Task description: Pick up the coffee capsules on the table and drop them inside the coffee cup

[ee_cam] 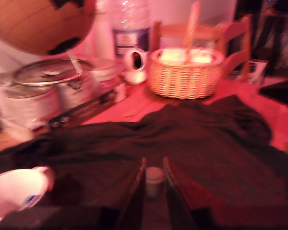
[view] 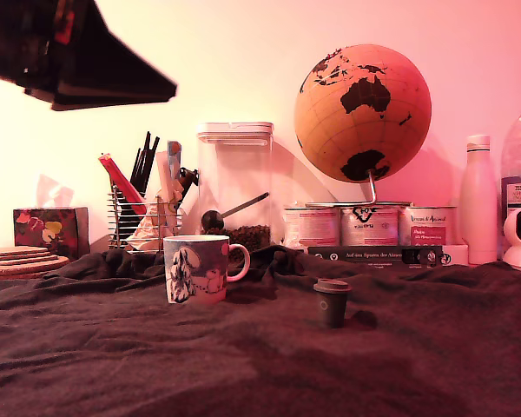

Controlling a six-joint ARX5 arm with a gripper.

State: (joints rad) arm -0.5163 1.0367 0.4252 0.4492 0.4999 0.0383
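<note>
Grey-brown coffee capsule (view: 332, 301) stands upright, rim uppermost, on the tabletop (view: 243, 365), to the exterior view's right of the coffee cup (view: 197, 268) and well apart from it. Hand (ee_cam: 154, 184) is nearly closed, apparently raised above the cloth. In the wrist view the capsule appears between the fingers (ee_cam: 136, 191), seemingly ahead and below. No blue capsule visible.

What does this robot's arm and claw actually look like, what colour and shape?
In the exterior view only a blurred, black, blocky wedge of the arm shows, with a small reddish patch and a dark cable loop at the edge. In the wrist view the gripper has two dark, flat fingers tapering to narrow tips. No markings are legible.
</note>
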